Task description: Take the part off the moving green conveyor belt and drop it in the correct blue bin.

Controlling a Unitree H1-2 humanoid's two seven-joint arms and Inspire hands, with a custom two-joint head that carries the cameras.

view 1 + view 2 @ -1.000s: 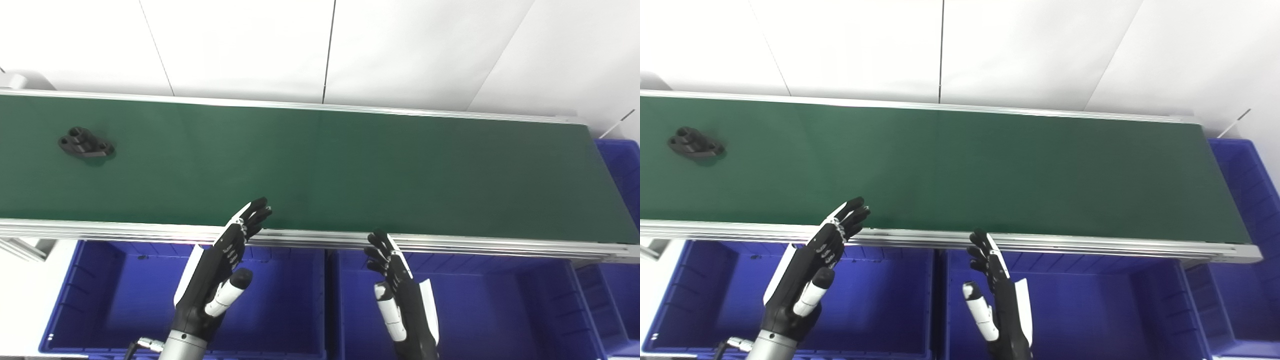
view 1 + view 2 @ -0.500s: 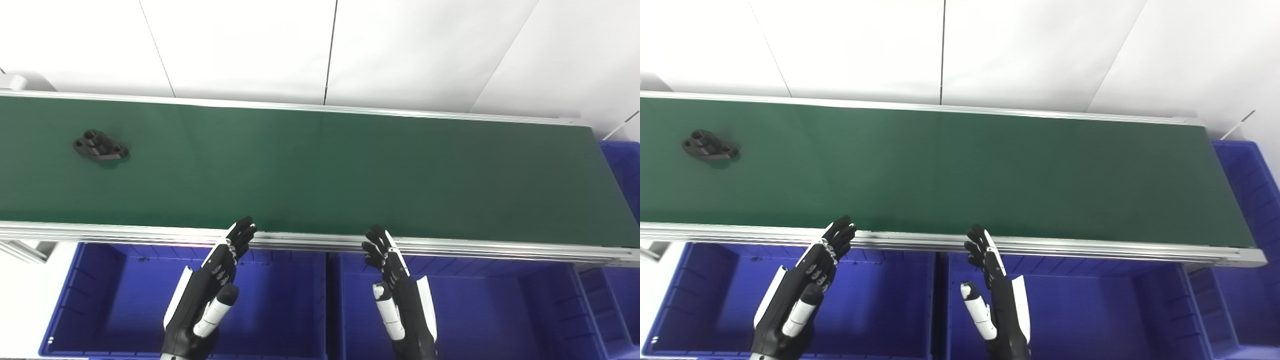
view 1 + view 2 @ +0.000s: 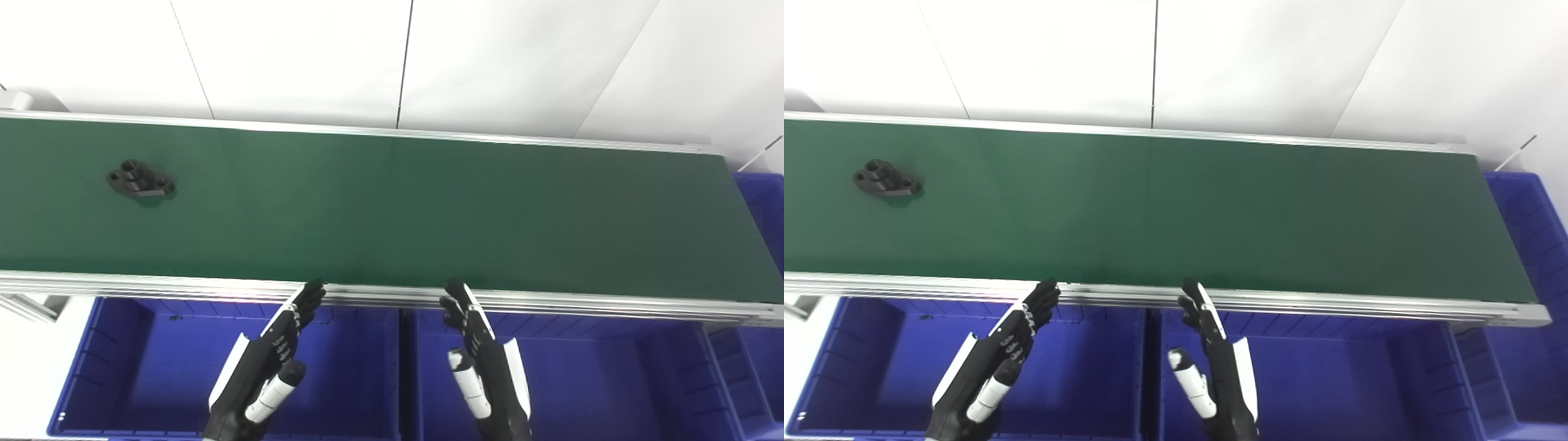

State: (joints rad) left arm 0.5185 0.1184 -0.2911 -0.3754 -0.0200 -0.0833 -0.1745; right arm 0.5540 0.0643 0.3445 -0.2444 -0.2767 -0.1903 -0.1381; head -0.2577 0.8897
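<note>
Both robot hands, left [image 3: 263, 373] and right [image 3: 487, 373], released, over blue bins [image 3: 128, 367] below green belt [image 3: 429, 208], white wall [image 3: 294, 55] behind.

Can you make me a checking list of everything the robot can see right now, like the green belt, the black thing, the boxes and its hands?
Surface: green conveyor belt with silver rails, running left to right across the view.
Job's things: one black part with round holes, lying on the belt far to the left, touching nothing else. Left blue bin and right blue bin sit below the near rail; what shows of their insides looks empty. Another blue bin sits at the belt's right end.
Clutter: nothing seen.
Hands: left hand and right hand both open, holding nothing, fingertips at the near rail, far from the part.
Cables: nothing seen.
Surroundings: white wall panels behind the belt.
</note>
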